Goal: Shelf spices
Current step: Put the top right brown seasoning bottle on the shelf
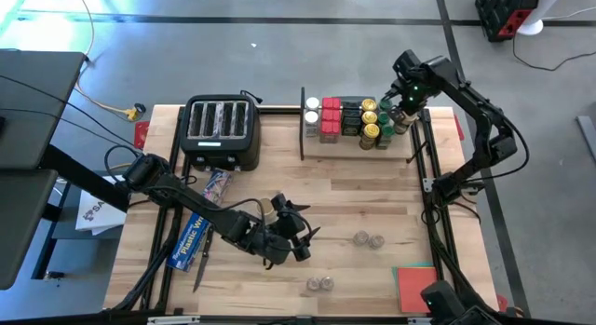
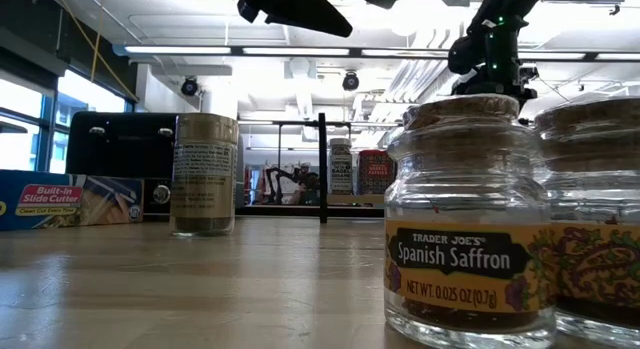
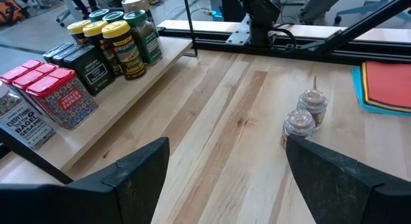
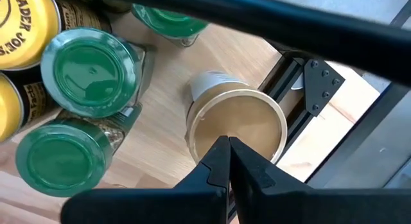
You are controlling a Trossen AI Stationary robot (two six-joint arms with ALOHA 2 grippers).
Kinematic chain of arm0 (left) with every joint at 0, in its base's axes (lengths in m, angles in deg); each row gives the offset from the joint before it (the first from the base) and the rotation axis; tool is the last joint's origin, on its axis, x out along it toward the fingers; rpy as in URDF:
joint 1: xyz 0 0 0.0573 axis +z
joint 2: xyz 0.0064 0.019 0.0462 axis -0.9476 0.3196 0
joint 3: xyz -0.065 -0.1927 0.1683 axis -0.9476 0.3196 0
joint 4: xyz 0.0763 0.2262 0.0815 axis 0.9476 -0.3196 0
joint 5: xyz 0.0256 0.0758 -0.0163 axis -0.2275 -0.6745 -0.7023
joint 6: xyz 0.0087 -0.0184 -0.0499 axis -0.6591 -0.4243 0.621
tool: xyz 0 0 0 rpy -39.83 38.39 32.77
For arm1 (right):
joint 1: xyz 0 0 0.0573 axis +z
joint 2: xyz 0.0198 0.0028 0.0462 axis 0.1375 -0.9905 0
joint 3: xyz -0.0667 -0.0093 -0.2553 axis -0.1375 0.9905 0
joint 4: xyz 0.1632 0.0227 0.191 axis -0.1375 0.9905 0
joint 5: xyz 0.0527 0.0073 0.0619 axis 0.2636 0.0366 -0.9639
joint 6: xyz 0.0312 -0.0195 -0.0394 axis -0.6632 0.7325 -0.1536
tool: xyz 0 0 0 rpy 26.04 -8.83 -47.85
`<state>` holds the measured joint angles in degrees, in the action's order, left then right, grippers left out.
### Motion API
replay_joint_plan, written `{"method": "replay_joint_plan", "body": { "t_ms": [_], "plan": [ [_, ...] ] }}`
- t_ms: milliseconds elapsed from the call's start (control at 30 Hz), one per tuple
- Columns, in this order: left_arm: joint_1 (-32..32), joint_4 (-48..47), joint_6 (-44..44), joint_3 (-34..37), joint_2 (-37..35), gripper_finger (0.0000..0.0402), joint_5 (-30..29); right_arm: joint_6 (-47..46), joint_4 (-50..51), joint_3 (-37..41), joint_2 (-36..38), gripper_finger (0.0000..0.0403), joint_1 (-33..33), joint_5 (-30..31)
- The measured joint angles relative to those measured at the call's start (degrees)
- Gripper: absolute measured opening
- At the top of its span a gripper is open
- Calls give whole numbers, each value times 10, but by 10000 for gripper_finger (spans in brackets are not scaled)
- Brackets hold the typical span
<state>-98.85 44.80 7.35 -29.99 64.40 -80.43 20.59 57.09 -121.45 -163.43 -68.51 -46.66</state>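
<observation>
The shelf stands at the table's far side and carries rows of spices: white-lidded jars, red tins, black boxes, yellow- and green-lidded jars. My right gripper is shut and hovers over a tan-lidded jar standing on the board at the shelf's right end, beside green-lidded jars. My left gripper is open above the table's middle. Two tiny clear jars stand on the table ahead of it. Two more tiny jars, labelled saffron, stand near the near edge. My right gripper's shut fingertips point down from above at the near rim of the tan lid. Whether they touch the lid I cannot tell. The jar stands upright on the shelf board.
A black four-slot toaster sits left of the shelf. The blue plastic-wrap box lies under my left arm. A flat red pad lies at the near right corner. A taller jar stands on the table. Black frame rails run along the right side.
</observation>
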Motion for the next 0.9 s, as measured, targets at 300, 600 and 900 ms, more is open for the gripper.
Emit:
{"method": "replay_joint_plan", "body": {
  "t_ms": [300, 600, 900],
  "plan": [
    [0, 0, 0, 0, 0, 307, 0, -10, -5, 0, 0, 0, 0, 2],
    [-1, 0, 0, 0, 0, 307, 0, -10, -39, 43, 3, 0, 9, 35],
    [-1, 0, 0, 0, 0, 307, 0, 5, -84, 48, 2, 0, 11, 39]
  ]
}}
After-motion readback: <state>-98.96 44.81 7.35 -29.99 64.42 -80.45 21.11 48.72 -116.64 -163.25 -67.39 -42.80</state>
